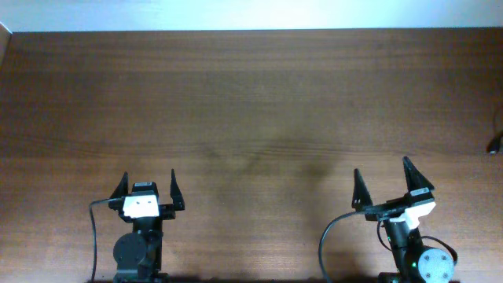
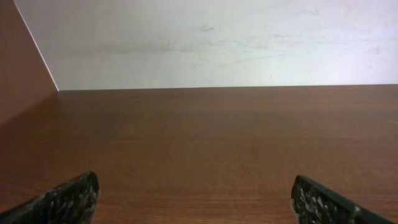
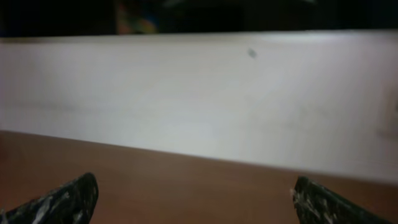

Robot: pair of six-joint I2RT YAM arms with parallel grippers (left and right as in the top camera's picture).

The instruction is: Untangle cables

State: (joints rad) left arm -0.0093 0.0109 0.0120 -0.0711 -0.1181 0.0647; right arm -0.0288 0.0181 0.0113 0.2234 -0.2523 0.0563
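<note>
No bundle of cables shows in any view. In the overhead view only a thin black cord with a small plug end pokes in at the table's far right edge. My left gripper is open and empty near the front left of the table. My right gripper is open and empty near the front right, turned slightly left. The left wrist view shows the open fingers over bare wood. The right wrist view shows the open fingers over bare wood, facing a white wall.
The brown wooden table runs back to a white wall. Thicker black arm wires loop beside each arm base at the front edge.
</note>
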